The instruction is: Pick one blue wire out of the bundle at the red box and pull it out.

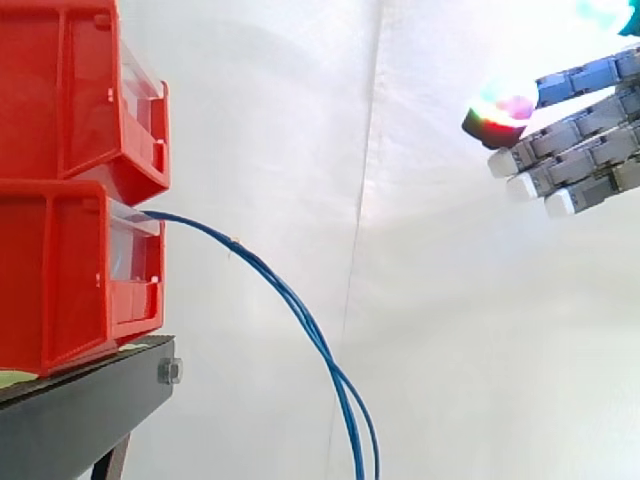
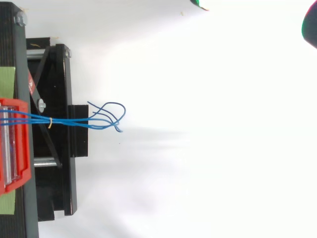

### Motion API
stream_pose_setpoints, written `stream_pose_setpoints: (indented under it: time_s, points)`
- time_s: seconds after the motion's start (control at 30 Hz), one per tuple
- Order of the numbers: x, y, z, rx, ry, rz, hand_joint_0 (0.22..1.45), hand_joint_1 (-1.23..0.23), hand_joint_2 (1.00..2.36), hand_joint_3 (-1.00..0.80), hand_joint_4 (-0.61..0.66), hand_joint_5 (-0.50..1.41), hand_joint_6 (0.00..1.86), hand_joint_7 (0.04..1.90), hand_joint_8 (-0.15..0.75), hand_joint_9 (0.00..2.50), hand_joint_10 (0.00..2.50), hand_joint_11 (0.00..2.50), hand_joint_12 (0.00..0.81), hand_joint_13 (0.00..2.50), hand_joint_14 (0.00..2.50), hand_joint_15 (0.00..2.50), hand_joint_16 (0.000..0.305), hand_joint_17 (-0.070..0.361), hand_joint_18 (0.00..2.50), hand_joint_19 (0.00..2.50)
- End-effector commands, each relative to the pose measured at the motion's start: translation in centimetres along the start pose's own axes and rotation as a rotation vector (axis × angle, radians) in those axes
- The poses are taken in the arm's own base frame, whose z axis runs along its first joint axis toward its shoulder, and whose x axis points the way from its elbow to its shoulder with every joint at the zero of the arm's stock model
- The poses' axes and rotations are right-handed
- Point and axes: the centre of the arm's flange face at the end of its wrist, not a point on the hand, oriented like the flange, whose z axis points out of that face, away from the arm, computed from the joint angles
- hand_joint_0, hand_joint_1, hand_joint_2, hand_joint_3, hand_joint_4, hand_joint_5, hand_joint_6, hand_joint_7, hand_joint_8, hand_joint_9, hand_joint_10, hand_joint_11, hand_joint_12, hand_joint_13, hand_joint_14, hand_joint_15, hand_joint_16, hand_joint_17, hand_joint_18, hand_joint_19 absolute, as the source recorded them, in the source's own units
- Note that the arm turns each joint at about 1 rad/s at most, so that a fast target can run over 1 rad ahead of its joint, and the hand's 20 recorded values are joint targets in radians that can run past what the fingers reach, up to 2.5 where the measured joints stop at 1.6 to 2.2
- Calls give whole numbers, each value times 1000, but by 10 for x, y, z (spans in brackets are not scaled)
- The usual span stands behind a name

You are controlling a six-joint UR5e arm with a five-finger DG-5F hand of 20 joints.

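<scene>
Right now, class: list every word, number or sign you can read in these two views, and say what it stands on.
No text can be read.
Red sticker on the black stand: white marks, too small to read.
Red bins: no print shows.

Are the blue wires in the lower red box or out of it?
In. The blue wires lead from the lower red box's front and hang down; the hand is apart from them, fingers straight, holding nothing.
</scene>
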Motion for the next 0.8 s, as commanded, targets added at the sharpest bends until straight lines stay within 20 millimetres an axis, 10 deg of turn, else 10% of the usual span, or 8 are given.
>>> stream_pose_setpoints:
  time_s: [0.0,0.4,0.77]
  points:
    - [9,-4,3,8,-5,-15,548,-537,1001,-492,392,-167,502,804,339,625,3,208,393,543,6,243,47,107,511,386]
    - [75,-40,84,55,67,15,549,-531,1001,-486,396,-166,502,803,342,632,4,219,394,556,7,256,47,107,522,405]
    - [101,-47,98,-10,91,-13,551,-516,1001,-478,397,-166,502,803,344,636,4,221,395,573,7,267,48,107,532,419]
